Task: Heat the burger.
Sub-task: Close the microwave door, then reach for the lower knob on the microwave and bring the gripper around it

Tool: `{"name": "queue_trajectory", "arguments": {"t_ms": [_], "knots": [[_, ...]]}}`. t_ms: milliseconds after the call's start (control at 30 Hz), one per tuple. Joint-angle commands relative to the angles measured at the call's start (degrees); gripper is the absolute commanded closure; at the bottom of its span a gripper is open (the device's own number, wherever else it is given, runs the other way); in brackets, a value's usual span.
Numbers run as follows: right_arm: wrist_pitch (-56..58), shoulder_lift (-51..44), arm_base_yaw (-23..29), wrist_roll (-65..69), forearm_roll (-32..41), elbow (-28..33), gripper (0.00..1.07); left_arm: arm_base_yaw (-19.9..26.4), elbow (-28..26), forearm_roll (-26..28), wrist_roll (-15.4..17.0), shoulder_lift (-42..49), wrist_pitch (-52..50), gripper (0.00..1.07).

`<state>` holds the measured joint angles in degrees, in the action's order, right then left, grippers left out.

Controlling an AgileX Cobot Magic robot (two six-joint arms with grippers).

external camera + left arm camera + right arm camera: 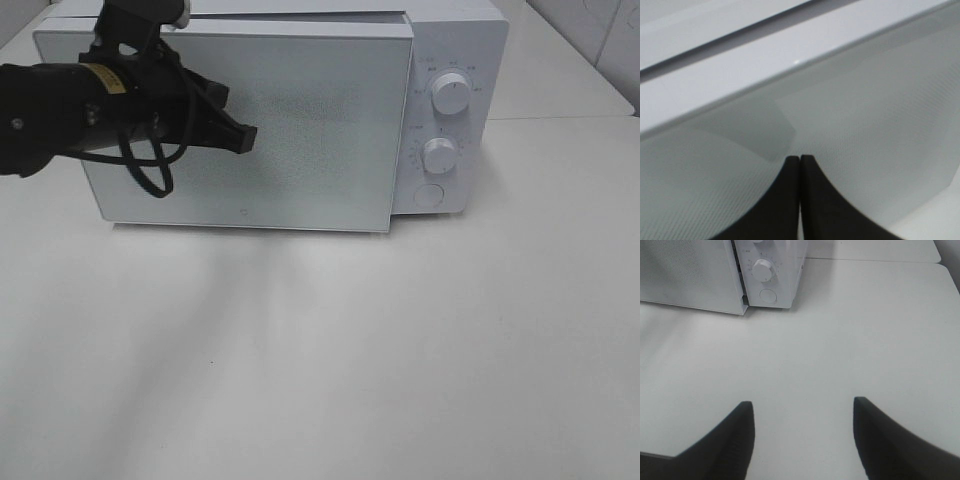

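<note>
My left claw (243, 137) is closed, its 2 black fingers pressed together with nothing between them. It reaches in from the left and sits in front of the microwave door (310, 130), at the upper left part of the pane. In my left wrist view the closed tips (799, 158) point straight at the frosted, dotted glass (870, 130) and are very near it. I cannot tell whether they actually touch. A black cable (150, 172) hangs in a loop under that arm.

My right claw (803, 401) is open, its 2 fingers spread wide over the bare white table (850, 340) and holding nothing. It is well apart from the microwave and out of the high camera's sight.

The white microwave (455, 40) stands at the back of the table (320, 360). Its wide door covers the front. A thin dark line runs along the door's top edge in my left wrist view, so I cannot tell whether it is fully latched. To the right of the door sits the control panel with 2 dials, an upper dial (451, 95) and a lower dial (439, 154), and 1 round button (428, 195) beneath them.

I cannot see the burger in any view. The door glass is too frosted to show what lies behind it, so I cannot say where it is.
</note>
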<state>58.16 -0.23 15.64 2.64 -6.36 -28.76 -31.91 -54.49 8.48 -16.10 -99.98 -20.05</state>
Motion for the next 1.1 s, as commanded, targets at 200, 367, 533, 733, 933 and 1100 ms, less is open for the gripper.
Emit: {"name": "queue_trajectory", "arguments": {"t_ms": [200, 367, 533, 733, 933, 1100], "knots": [[-0.8, -1.43, -0.11, -0.34, 0.11, 0.17, 0.51, -2.35, -8.59, 0.0, 0.46, -5.61, -0.86, 1.06], [-0.8, -1.43, -0.11, -0.34, 0.11, 0.17, 0.51, -3.95, -15.64, 0.0, 0.46, -10.08, 0.23, 1.06], [-0.8, -1.43, -0.11, -0.34, 0.11, 0.17, 0.51, -4.41, -22.29, 0.0, 0.46, -13.64, 4.87, 1.06], [-0.8, -1.43, -0.11, -0.34, 0.11, 0.17, 0.51, -4.76, -27.39, 0.0, 0.46, -16.1, 9.17, 1.06], [-0.8, -1.43, -0.11, -0.34, 0.11, 0.17, 0.51, -4.7, -28.25, -0.17, 0.34, -14.61, 20.05, 1.06], [-0.8, -1.43, -0.11, -0.34, 0.11, 0.17, 0.51, -4.7, -28.25, -0.17, 0.4, -12.09, 29.39, 1.06]]}}
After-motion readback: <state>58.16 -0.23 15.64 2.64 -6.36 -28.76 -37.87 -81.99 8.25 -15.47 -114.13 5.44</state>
